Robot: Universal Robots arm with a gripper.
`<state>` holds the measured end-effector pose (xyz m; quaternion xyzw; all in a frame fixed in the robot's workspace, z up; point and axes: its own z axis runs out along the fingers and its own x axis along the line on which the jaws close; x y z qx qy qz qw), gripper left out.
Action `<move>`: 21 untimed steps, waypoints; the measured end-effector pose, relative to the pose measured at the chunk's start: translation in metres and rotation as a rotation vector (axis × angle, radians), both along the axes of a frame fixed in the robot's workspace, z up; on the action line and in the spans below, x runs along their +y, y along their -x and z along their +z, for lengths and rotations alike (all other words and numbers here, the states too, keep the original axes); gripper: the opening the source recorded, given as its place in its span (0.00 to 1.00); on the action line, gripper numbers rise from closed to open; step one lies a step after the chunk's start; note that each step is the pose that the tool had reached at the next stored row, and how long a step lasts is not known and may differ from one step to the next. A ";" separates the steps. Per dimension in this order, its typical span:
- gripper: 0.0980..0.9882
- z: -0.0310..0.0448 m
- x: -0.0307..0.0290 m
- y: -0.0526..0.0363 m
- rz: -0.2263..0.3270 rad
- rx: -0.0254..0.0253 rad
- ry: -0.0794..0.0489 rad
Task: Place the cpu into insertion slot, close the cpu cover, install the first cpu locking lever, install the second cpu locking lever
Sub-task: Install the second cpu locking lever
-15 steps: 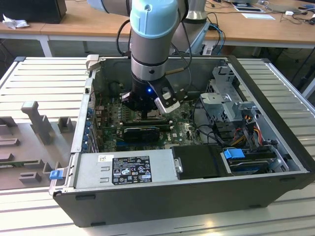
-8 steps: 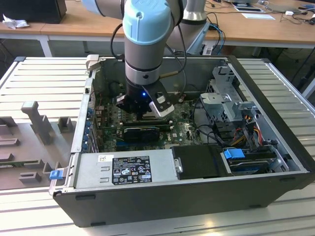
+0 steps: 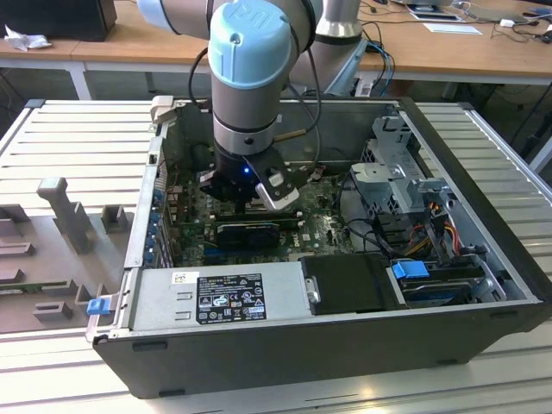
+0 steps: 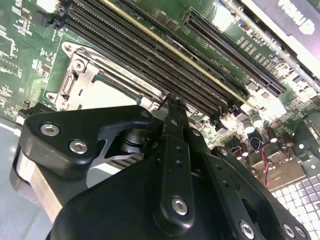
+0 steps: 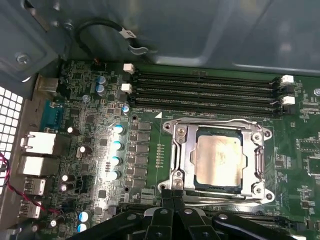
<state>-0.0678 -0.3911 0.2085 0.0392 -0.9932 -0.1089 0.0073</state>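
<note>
One closed pair of jaws (image 5: 173, 196) hovers at the cpu cover's (image 5: 218, 127) edge, over the seated cpu (image 5: 218, 159).

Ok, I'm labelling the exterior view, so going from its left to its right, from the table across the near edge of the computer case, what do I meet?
Grey moulded fixture → blue clip → silver power supply → black cover → blue drive tab.

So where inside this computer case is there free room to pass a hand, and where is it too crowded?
The most open patch is the bare board between the insertion slot and the capacitor row. The memory slots border the socket closely on one side and the gripper stands at its other edge. By the drive cage, cables crowd the space.
</note>
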 end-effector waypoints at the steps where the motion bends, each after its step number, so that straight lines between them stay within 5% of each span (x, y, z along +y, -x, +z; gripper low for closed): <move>1: 0.01 -0.0011 0.0000 0.0000 0.000 0.0000 -0.001; 17: 0.01 -0.0112 0.0000 0.0040 0.005 -0.0005 -0.045; 21: 0.01 -0.0079 0.0000 0.0044 0.005 -0.0007 -0.049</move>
